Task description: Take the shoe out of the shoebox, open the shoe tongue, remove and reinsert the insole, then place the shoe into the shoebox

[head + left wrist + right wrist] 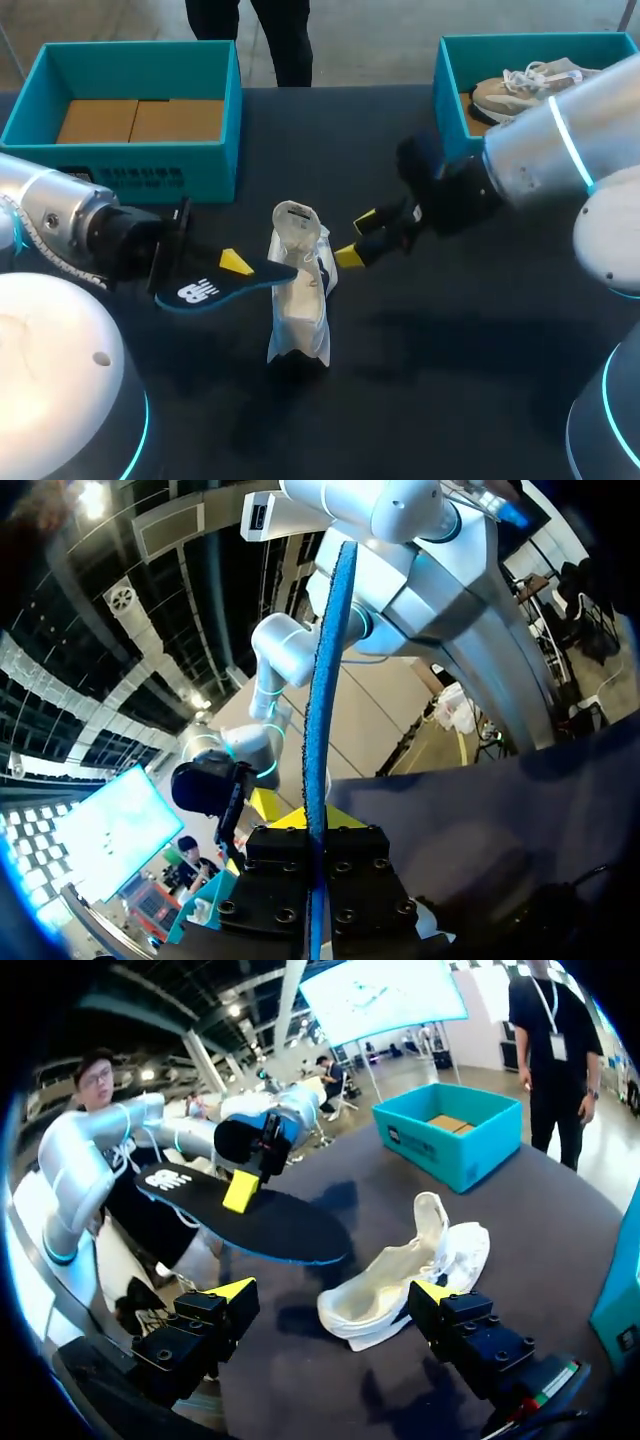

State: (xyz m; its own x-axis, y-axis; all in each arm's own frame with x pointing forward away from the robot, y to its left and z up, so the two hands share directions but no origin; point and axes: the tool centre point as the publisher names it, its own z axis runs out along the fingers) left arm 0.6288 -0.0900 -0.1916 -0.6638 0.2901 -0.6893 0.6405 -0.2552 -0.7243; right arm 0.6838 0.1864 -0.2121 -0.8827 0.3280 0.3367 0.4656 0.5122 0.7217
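A white shoe (300, 305) stands on the dark table with its tongue pulled wide open. My left gripper (235, 265) is shut on a dark blue insole (210, 285), held flat, its free end reaching the shoe's opening. In the left wrist view the insole (322, 710) shows edge-on, pinched between the black fingers (285, 885). My right gripper (358, 238) hangs open just right of the shoe, nothing between its tips. From the right wrist view, the shoe (400, 1280) lies ahead of my open gripper (332, 1295), and the insole (250, 1218) hovers beside it in my left gripper (243, 1188).
A teal shoebox (150, 165) with brown cardboard inside stands at the back left. A second teal shoebox (450, 95) at the back right holds a beige shoe (520, 88). Bare dark tabletop (440, 350) stretches in front of the white shoe.
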